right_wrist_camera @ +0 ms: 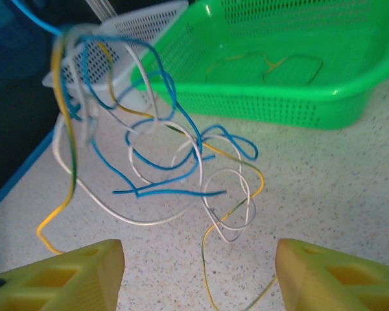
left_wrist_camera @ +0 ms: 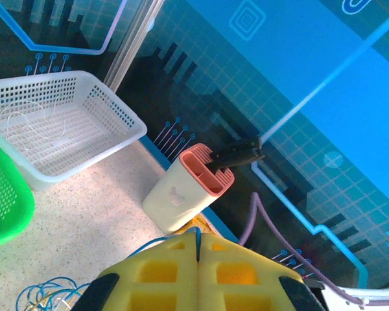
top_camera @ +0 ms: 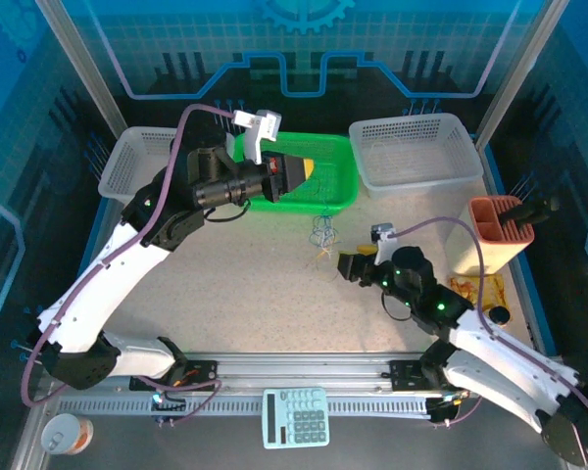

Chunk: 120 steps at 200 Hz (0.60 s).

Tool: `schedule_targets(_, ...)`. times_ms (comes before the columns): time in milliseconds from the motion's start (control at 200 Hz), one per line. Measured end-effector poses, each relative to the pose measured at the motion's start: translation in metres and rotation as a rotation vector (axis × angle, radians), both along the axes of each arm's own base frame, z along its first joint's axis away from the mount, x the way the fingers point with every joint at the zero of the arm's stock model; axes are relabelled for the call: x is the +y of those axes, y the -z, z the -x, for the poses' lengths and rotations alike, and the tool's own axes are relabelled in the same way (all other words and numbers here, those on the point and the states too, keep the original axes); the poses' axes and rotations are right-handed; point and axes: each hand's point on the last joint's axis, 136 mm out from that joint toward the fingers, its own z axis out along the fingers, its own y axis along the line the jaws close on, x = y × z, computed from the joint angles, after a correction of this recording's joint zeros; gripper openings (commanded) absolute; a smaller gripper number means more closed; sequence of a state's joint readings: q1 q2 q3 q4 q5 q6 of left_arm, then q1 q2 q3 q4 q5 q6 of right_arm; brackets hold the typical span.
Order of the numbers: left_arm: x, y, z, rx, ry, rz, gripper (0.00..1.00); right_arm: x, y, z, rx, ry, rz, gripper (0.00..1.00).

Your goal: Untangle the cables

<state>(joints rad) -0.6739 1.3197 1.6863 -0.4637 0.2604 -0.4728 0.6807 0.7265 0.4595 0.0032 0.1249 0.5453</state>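
1. Left jaws: the yellow pads are closed tight together. A thin blue cable runs into the seam between them. They hang over the green basket.
2. Right jaws: spread wide open and holding nothing, well above the surface, just near of the cables.
3. The cables are a loose tangle of blue, white and yellow loops. It lies just near of the green basket, between the two arms, with one side drawn upward.
4. A white basket stands right of the green one, and a knife block stands further right.
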Motion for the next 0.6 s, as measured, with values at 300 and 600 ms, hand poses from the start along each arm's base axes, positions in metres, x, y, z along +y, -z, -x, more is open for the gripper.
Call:
schedule_targets(300,-0.002,-0.002,0.000,0.001,0.009,0.018,0.00,0.009,-0.064,0.000,-0.085,-0.036,-0.063,0.70)
schedule_targets(600,-0.006,0.007,-0.001,0.031,0.018,0.027,0.00,0.077,-0.096,-0.031,-0.132,-0.156,-0.029,0.72)
